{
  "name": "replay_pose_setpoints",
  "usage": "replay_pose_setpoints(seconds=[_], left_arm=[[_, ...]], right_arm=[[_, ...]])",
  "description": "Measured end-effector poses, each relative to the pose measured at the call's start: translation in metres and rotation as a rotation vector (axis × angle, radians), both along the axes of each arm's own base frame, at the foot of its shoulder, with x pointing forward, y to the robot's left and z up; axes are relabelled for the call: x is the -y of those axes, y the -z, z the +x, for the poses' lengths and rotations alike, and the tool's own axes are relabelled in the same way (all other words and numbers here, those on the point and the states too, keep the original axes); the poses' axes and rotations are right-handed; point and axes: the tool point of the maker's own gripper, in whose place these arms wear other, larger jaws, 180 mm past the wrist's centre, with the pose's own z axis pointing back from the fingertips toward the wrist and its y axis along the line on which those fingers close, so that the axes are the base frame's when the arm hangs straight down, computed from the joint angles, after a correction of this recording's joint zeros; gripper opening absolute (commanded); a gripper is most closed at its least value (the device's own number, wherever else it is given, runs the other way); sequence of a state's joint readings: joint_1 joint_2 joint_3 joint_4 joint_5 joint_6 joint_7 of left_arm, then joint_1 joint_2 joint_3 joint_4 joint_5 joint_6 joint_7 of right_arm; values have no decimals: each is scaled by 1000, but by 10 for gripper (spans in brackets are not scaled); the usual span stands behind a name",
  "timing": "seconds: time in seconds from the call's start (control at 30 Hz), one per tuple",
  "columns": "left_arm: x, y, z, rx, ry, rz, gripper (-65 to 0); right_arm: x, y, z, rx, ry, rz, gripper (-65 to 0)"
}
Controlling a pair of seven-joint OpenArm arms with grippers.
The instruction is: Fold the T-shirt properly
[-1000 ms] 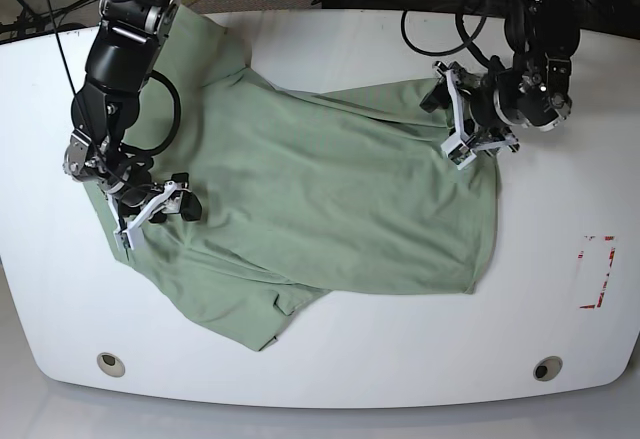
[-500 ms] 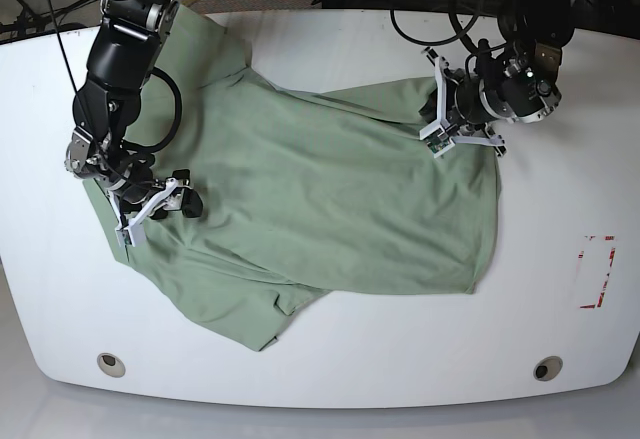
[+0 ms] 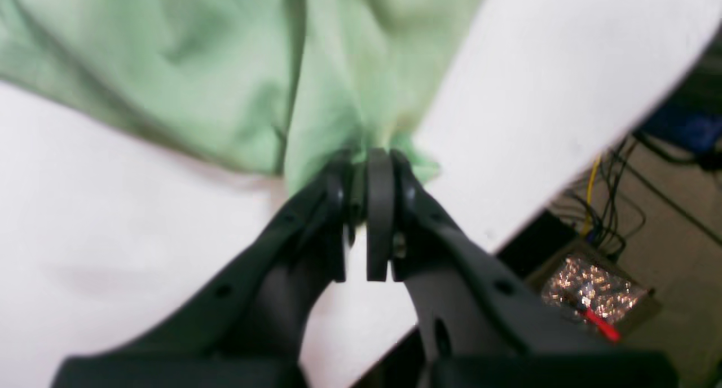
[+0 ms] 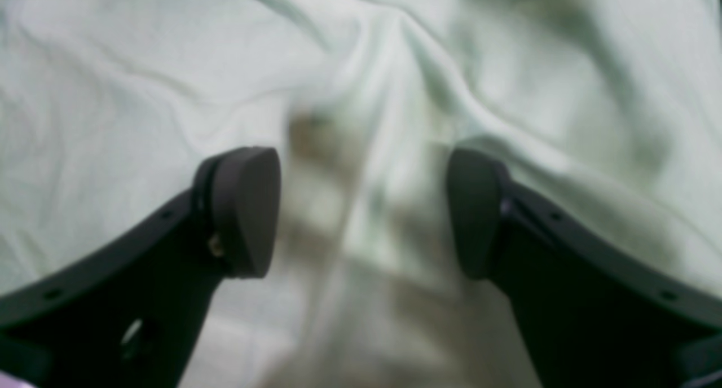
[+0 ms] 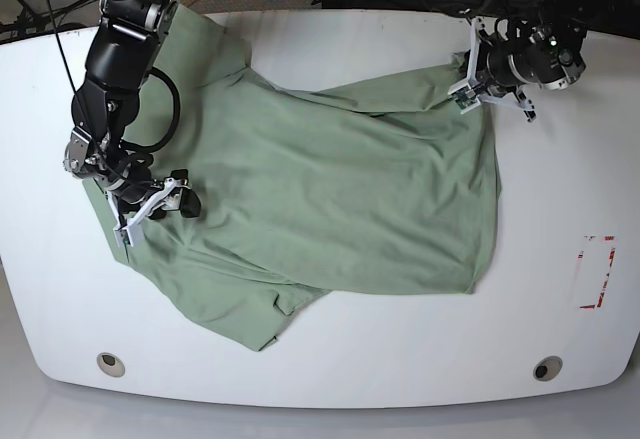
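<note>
The T-shirt (image 5: 330,199) lies spread and rumpled over the middle of the white table (image 5: 330,359), one part trailing up toward the table's far left corner and a folded flap pointing at the near edge. At the shirt's far right corner the left gripper (image 5: 466,87) has its jaws pinched together on a bunched tip of green cloth, which the left wrist view (image 3: 369,168) shows drawn taut from the pads. On the shirt's left side the right gripper (image 5: 155,205) sits over the fabric with its jaws spread wide, the wrinkled cloth (image 4: 361,151) lying between the two pads, not squeezed. A red-outlined mark (image 5: 597,271) sits on the table, well to the right of the shirt.
</note>
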State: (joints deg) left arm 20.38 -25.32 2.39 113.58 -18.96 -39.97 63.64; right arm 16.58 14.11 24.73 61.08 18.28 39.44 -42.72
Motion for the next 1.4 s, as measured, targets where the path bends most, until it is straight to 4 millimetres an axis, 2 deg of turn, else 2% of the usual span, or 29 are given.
replay_pose_setpoints(seconds=[0.13, 0.2, 0.33, 0.47, 0.6, 0.7, 0.83, 0.9, 1.0, 1.07, 1.17, 1.27, 1.4], left_arm=[[-11, -5, 3, 18, -34, 14, -572], [-8, -1, -3, 1, -13, 20, -561], [6, 11, -35, -92, 121, 16, -569], [-10, 18, -54, -147, 207, 109, -569], [-9, 22, -76, -202, 237, 96, -569], [-11, 22, -76, -204, 232, 101, -554], [-25, 2, -44, -139, 105, 39, -465], [-23, -20, -20, -84, 35, -76, -400], [-9, -43, -4, -57, -3, -231, -350], [-3, -62, 10, -17, -21, -318, -329], [-9, -79, 34, 40, -37, -329, -310], [-9, -97, 60, 121, -95, -417, -307], [-31, -105, 86, 196, -218, -449, -307]], right_arm=[[-3, 0, 0, 1, -1, 6, -205], [-2, 0, 0, 1, -1, 6, -205], [-4, 1, 0, 2, -1, 10, -205], [-3, 1, -1, -1, 0, 8, -205], [-4, 1, 0, 1, -1, 12, -205], [-2, 1, -1, -1, 0, 8, -205], [-4, 1, 0, 1, -1, 12, -205], [-4, 2, -1, -1, -2, 10, -205], [-4, 4, -3, -7, -3, 9, -205], [-6, 5, -4, -4, -2, 17, -205], [-5, 4, -5, 1, 1, 24, -205], [-5, 5, -6, 0, 1, 25, -205], [-3, 3, -7, -7, -6, 9, -205]])
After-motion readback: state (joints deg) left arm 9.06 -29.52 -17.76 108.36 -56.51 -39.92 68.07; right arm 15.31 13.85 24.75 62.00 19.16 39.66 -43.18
